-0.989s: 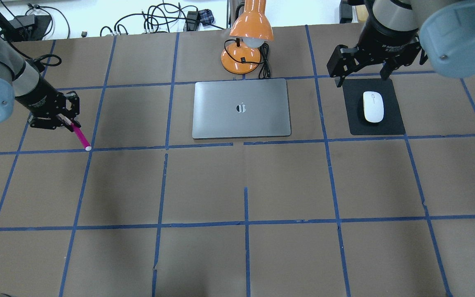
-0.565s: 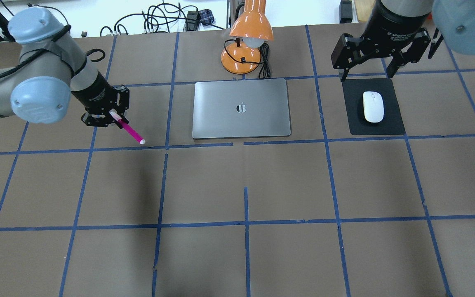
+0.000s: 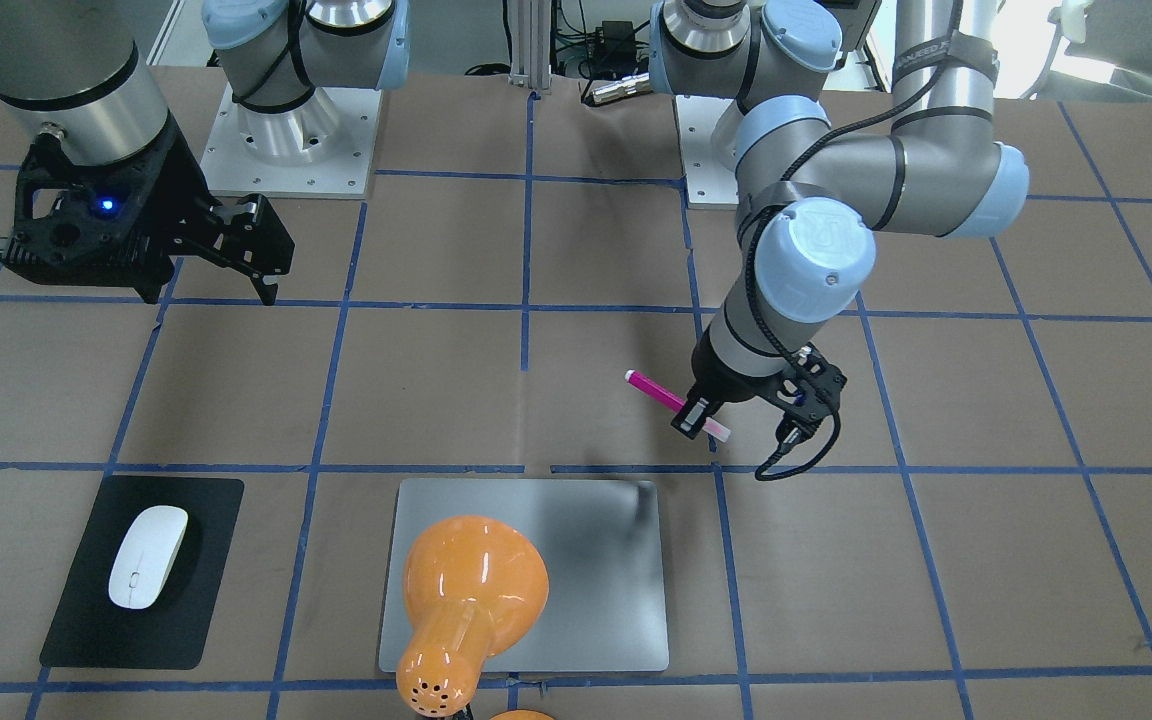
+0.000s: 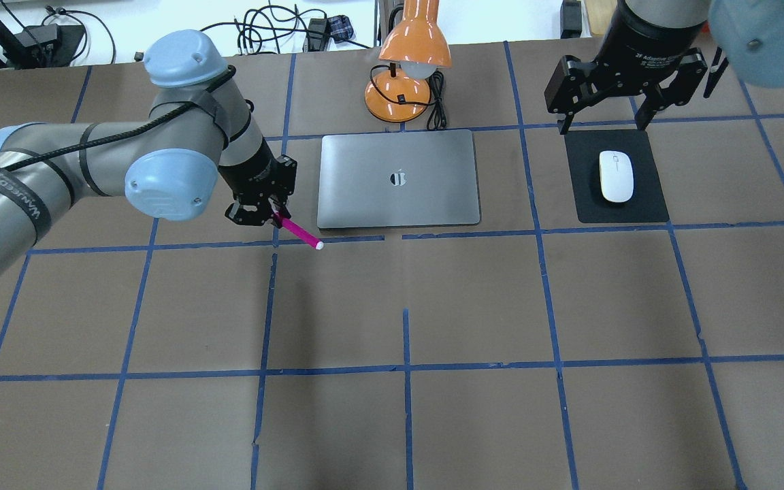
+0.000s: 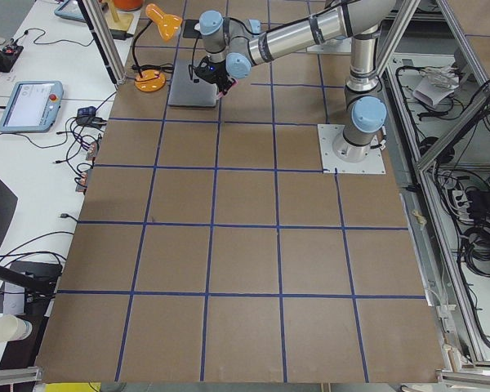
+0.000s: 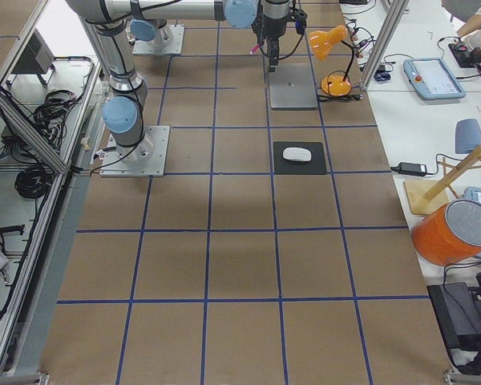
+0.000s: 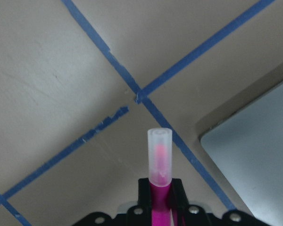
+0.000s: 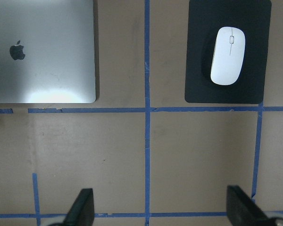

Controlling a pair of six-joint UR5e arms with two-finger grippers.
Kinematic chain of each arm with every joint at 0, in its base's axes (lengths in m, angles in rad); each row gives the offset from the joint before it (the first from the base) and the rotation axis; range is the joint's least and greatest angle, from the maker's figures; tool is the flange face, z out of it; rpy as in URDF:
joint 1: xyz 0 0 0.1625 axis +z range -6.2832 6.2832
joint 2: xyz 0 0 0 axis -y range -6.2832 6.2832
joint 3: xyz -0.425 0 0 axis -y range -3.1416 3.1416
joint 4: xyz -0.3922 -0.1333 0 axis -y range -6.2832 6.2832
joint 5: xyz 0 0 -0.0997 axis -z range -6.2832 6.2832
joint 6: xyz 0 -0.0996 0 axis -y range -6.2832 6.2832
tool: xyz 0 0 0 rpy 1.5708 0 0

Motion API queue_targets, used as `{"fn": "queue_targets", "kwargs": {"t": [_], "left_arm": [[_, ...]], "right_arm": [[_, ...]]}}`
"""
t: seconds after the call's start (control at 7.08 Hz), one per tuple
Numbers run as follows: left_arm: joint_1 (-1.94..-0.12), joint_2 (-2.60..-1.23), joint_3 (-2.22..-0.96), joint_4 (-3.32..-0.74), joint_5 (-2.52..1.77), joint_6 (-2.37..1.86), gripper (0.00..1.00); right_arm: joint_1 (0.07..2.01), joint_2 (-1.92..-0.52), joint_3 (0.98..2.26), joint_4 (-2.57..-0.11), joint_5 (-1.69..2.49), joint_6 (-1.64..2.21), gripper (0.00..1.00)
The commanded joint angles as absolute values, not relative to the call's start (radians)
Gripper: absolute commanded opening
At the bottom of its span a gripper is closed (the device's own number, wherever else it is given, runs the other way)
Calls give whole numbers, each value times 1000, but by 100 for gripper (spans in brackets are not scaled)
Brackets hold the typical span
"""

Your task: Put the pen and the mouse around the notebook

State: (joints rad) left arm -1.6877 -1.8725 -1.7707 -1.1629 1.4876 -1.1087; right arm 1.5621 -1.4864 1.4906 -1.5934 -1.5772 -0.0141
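In the overhead view the left hand (image 4: 271, 219), left of centre, is closed tight on the pen (image 4: 300, 235). The pen slants toward the lower right, its pale tip just off the lower-left corner of the notebook (image 4: 399, 178). The notebook lies flat in the upper middle of the counter (image 4: 474, 306), below an orange lamp (image 4: 414, 47). At the upper right the right hand (image 4: 601, 128) hangs with its 2 fingers spread wide, gripping nothing, above the top edge of a black mat (image 4: 644, 204). The mouse (image 4: 616, 176) rests on that mat, well apart from the notebook.
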Motion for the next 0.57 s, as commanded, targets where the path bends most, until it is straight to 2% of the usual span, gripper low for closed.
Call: {"fn": "queue_targets", "kwargs": {"t": [0.0,0.42], "left_arm": [[-1758,-1904,-1772,-1163,1482,-1305,0],[-1831,-1966,-1769,-1080,1479,-1535,0]], "right_arm": [[1560,-1485,1491,-1595,-1583,-20,100],[1559,-1482,1490,-1597,-1585,-21,100]]}}
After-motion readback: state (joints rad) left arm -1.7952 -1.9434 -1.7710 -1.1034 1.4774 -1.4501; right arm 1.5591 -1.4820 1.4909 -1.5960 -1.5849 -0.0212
